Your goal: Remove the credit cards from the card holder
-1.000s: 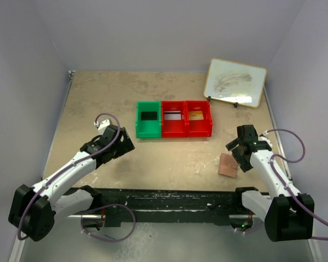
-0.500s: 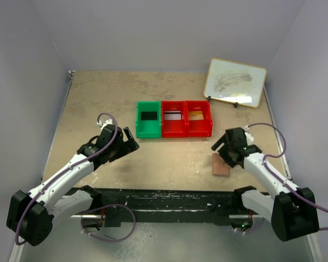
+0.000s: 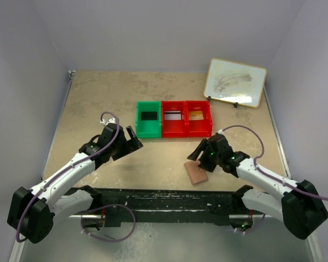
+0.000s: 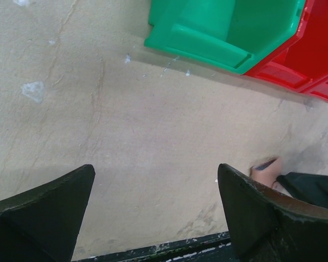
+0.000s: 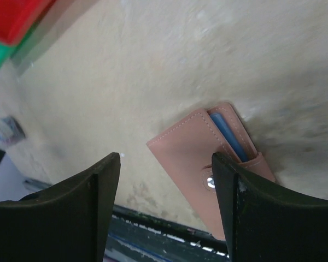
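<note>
Card holder [image 3: 197, 173] folded, flat on the table [image 3: 98, 98] near its front edge, well apart from the row of bins. Seen from the right wrist as a tan-pink cover [image 5: 191, 147] with a blue strip [image 5: 229, 134] along one edge and a small metal snap [image 5: 210, 182].

Right gripper [image 3: 201, 159] low over it, jaws apart, clamped on nothing. From its own camera [image 5: 167, 164], one corner of the cover between the fingers, the far end hidden behind the right finger [image 5: 246, 218]; contact impossible to tell.

Left gripper [image 3: 130, 141] just off the green bin [image 3: 139, 131], jaws wide apart and empty [image 4: 156, 169], only bare table between them.

Black card [image 3: 148, 115] in the green bin, white-grey card [image 3: 173, 115] in the middle red bin [image 3: 173, 134], gold card [image 3: 195, 115] in the end red bin [image 3: 200, 132].

Framed whiteboard [image 3: 235, 82] propped at the far right corner.
</note>
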Robot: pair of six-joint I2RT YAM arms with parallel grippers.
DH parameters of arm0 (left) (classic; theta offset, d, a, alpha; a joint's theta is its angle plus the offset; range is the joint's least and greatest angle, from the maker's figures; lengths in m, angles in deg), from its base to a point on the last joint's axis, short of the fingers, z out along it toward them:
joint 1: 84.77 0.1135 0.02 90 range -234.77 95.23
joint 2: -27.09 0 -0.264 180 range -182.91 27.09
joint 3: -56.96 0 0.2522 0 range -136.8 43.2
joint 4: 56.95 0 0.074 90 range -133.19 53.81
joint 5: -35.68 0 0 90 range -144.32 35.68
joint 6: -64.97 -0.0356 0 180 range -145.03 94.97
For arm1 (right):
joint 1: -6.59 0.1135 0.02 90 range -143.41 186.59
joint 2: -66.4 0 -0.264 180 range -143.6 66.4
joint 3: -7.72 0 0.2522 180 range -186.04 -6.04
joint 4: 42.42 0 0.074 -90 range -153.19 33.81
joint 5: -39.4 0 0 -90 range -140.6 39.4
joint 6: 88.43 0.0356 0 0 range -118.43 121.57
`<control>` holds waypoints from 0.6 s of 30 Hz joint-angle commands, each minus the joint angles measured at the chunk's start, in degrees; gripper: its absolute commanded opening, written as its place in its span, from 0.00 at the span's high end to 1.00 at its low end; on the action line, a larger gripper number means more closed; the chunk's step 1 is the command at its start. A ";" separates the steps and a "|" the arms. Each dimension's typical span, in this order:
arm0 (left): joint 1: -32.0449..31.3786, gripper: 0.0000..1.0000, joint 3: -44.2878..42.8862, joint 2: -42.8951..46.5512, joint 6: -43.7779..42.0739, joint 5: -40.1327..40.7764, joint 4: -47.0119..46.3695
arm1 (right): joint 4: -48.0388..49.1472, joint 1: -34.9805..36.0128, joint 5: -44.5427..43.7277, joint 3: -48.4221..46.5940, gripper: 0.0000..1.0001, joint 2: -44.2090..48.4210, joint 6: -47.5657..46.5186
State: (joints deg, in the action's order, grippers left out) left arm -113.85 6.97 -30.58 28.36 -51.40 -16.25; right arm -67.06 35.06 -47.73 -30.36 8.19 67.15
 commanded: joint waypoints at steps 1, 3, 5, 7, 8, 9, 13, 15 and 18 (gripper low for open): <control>-2.11 0.09 -0.40 -1.43 1.93 -1.57 -7.89 | 5.24 10.60 2.10 -4.51 0.29 -5.21 4.14; -4.57 0.09 -0.84 -3.30 2.97 -0.51 -9.33 | 5.18 13.87 0.96 -10.07 0.29 -9.06 1.75; -7.90 0.09 -1.97 -5.07 3.50 1.14 -9.67 | -2.24 15.86 -4.67 -17.02 0.28 -12.34 -1.09; -11.06 0.09 -2.74 -6.57 4.08 2.70 -9.51 | -12.48 16.17 -12.21 -22.66 0.26 -14.22 -1.22; -12.17 0.09 -2.76 -7.04 4.61 2.82 -9.84 | -17.12 16.18 -14.16 -23.49 0.25 -14.41 0.30; -13.04 0.10 -2.21 -7.32 5.22 2.65 -10.44 | -19.63 15.95 -15.79 -23.11 0.24 -13.84 0.77; -15.80 0.10 0.58 -6.49 8.27 0.70 -15.64 | -22.93 15.30 -15.38 -18.27 0.22 -10.43 0.24; -17.48 0.10 1.52 -6.27 9.77 0.22 -18.16 | -23.28 15.30 -11.68 -14.75 0.22 -9.03 1.37; -21.70 0.10 2.08 -8.09 12.37 -1.31 -23.44 | -22.69 15.33 -10.61 -10.70 0.22 -6.38 3.19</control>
State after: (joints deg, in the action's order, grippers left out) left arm -131.40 8.26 -38.06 36.31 -50.90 -30.46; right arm -84.76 50.40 -58.77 -45.02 -0.88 68.05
